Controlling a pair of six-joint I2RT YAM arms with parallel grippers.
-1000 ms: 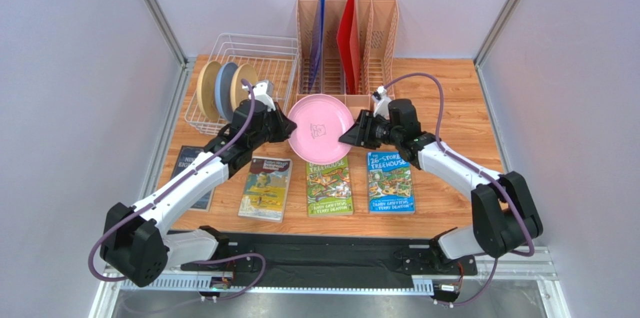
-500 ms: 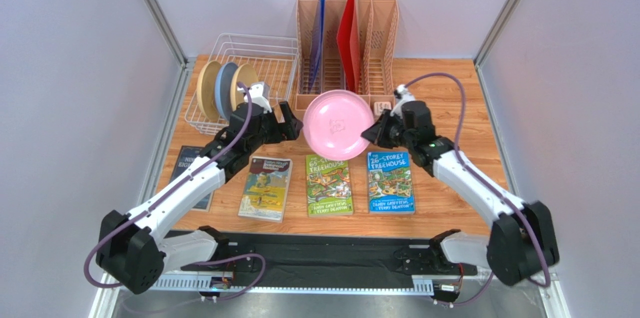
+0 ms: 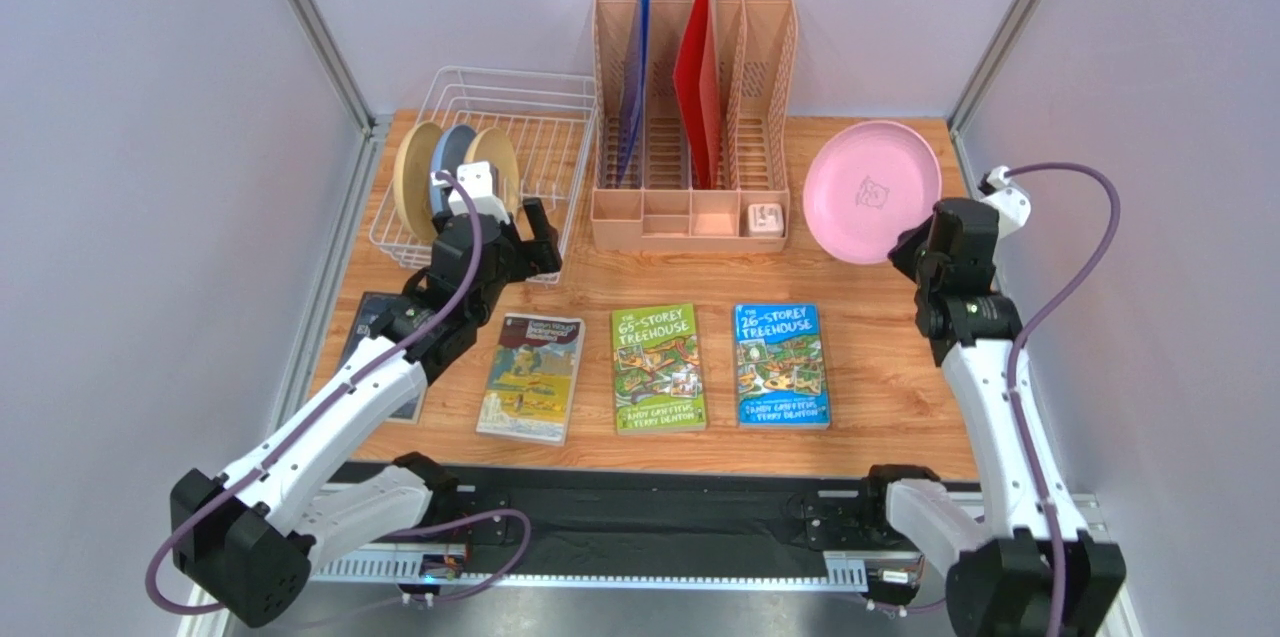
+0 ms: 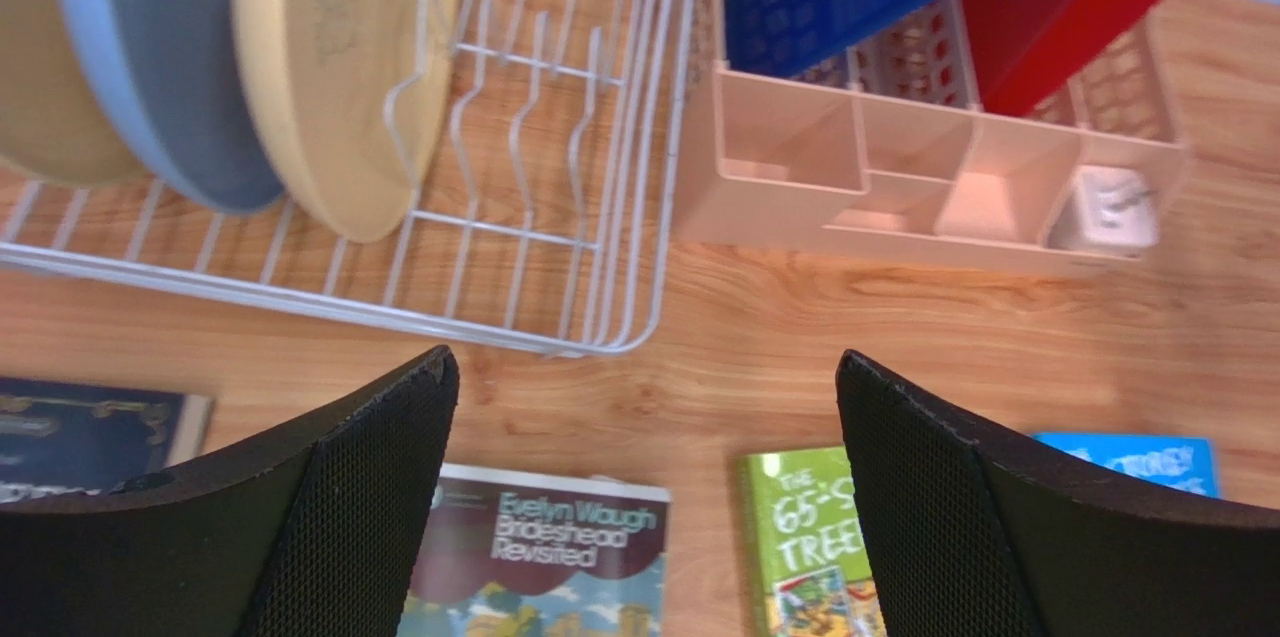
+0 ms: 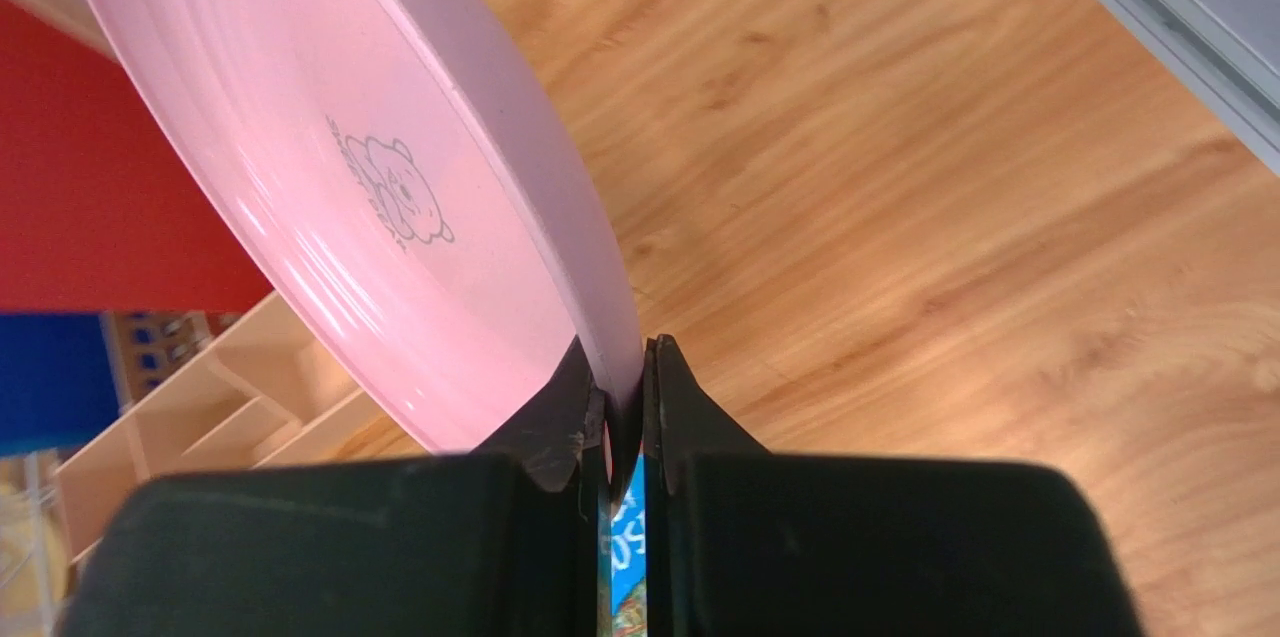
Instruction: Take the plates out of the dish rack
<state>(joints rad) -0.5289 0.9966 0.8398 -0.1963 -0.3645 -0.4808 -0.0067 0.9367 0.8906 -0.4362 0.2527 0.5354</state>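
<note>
My right gripper is shut on the lower rim of the pink plate and holds it tilted above the table's far right. In the right wrist view both jaws pinch the pink plate at its edge, at my right gripper. The white wire dish rack stands at the back left. In it a tan plate, a light blue plate and a second tan plate stand upright. My left gripper hangs open and empty just in front of the dish rack.
A peach slotted organizer with a blue sheet and a red sheet stands at the back centre. Several books lie along the front: a dark one, a maroon one, a green one and a blue one.
The left gripper let go of the pink plate, opened and drew back toward the rack. The right gripper shut on the plate and carried it from the centre to the far right.
</note>
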